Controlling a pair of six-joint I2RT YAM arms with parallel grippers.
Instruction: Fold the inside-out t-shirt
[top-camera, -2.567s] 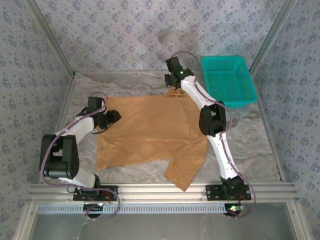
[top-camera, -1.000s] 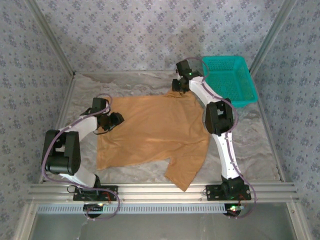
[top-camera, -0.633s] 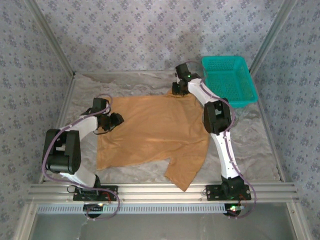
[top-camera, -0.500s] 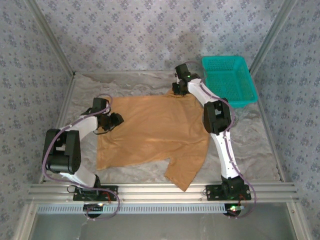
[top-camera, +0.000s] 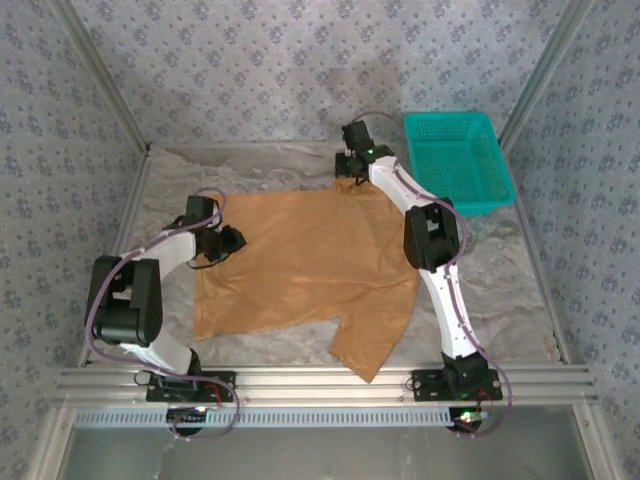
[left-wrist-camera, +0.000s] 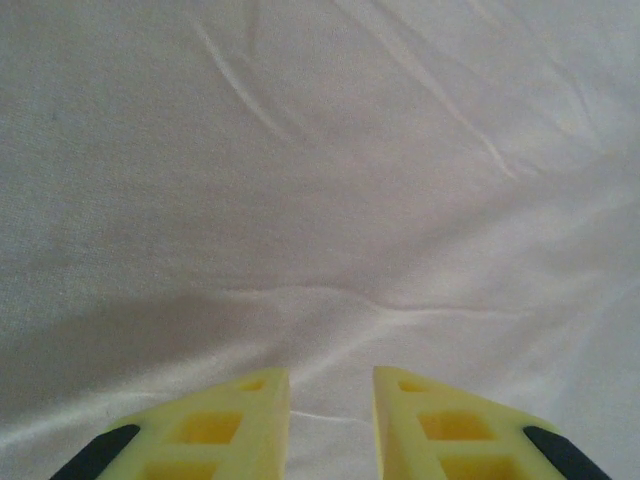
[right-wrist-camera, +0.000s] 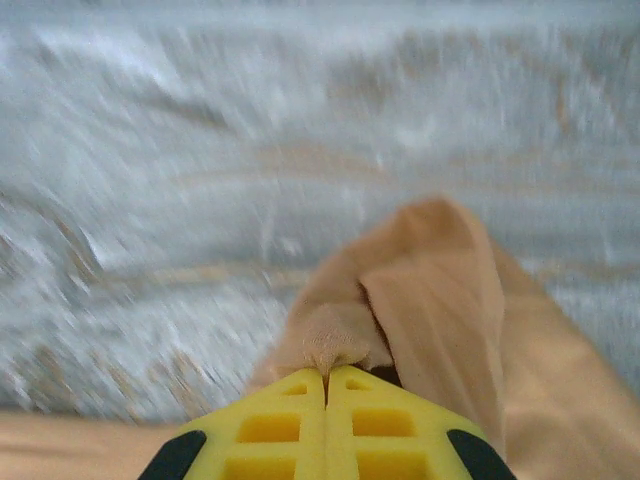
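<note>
The inside-out t-shirt (top-camera: 300, 262), tan and thin, lies spread flat in the middle of the table, one sleeve pointing toward the near edge. My right gripper (top-camera: 349, 166) is at the shirt's far right corner, shut on a bunched tip of tan cloth (right-wrist-camera: 345, 335) that stands up ahead of the closed fingers (right-wrist-camera: 326, 373). My left gripper (top-camera: 231, 240) rests at the shirt's left edge. In the left wrist view its yellow fingers (left-wrist-camera: 330, 385) stand a narrow gap apart, with pale, washed-out cloth (left-wrist-camera: 320, 180) lying under and between them.
A teal basket (top-camera: 462, 160) stands at the far right corner, just right of my right gripper. A crumpled grey-white sheet (top-camera: 500, 270) covers the table. Patterned walls enclose three sides, and a metal rail (top-camera: 320, 382) runs along the near edge.
My right gripper has shut on the shirt's far corner and shifted a little left, pulling the cloth up. The left gripper's jaws have narrowed; that arm has stayed in place.
</note>
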